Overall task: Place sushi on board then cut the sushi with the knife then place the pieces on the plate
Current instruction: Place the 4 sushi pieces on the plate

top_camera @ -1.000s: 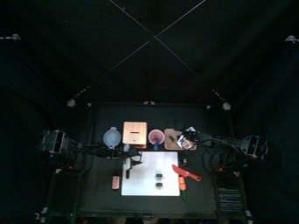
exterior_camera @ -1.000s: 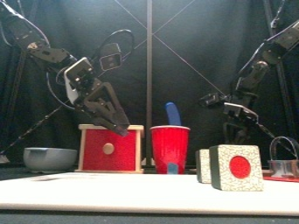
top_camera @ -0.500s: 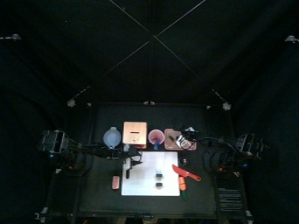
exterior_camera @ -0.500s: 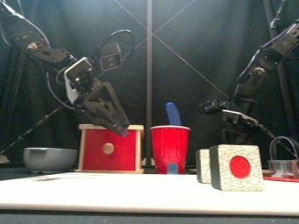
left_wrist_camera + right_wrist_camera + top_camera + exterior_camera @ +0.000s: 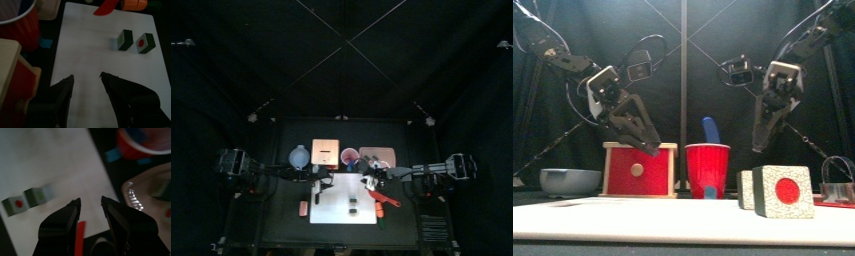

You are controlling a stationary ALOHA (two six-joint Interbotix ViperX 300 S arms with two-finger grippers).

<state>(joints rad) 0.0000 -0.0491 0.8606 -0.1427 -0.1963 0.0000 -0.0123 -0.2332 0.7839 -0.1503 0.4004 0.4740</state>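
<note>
While the left gripper (image 5: 87,76) and right gripper (image 5: 91,199) hang open and empty over the white board (image 5: 87,50), two sushi pieces (image 5: 787,190) sit together on it, touching neither. A red knife (image 5: 78,235) lies nearby.

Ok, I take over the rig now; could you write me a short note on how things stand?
Left end effector: open, empty, above the board.
Right end effector: open, empty, above the board's right side.
Sushi: two pieces on the board, a gap between them.
Red knife: lying at the board's right edge.
Done: sushi placed, apparently cut.
To do: move both pieces to the tray.
</note>
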